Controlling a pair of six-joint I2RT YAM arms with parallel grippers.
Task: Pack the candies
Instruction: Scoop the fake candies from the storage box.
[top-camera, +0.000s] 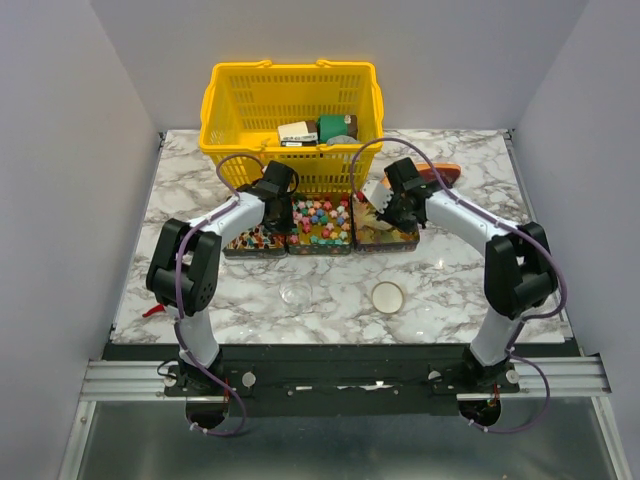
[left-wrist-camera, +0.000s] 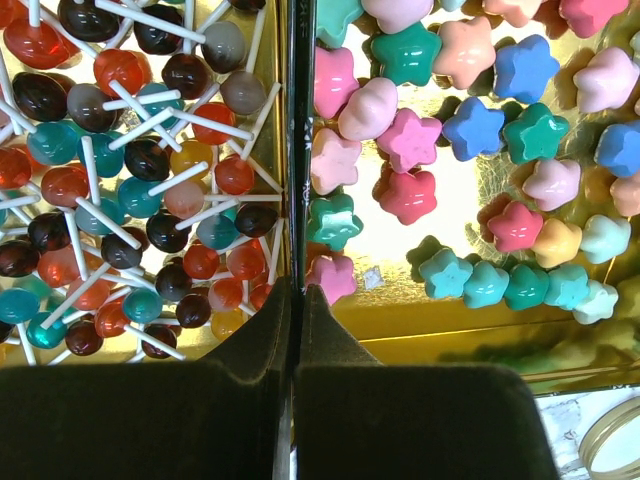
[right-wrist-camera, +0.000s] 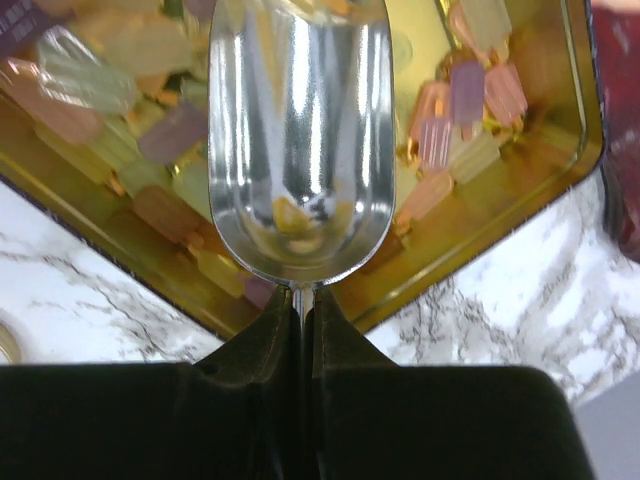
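Three gold trays of candies sit side by side in front of the basket. The left one holds lollipops (left-wrist-camera: 150, 160), the middle one star-shaped candies (left-wrist-camera: 410, 140) (top-camera: 320, 222), the right one translucent popsicle-shaped gummies (right-wrist-camera: 160, 130). My left gripper (left-wrist-camera: 297, 285) (top-camera: 283, 208) is shut on the thin dark rim (left-wrist-camera: 295, 150) where the left and middle trays meet. My right gripper (right-wrist-camera: 303, 292) (top-camera: 393, 207) is shut on the handle of a metal scoop (right-wrist-camera: 300, 130), whose bowl hangs over the gummy tray (right-wrist-camera: 480, 250). In the bowl I make out only yellowish glints.
A yellow basket (top-camera: 290, 105) with boxes stands behind the trays. A clear cup (top-camera: 296, 292) and a round lid (top-camera: 387, 296) lie on the marble in front. A red-brown slab (top-camera: 445, 172) lies right of the trays. A small red thing (top-camera: 152, 310) is at the left edge.
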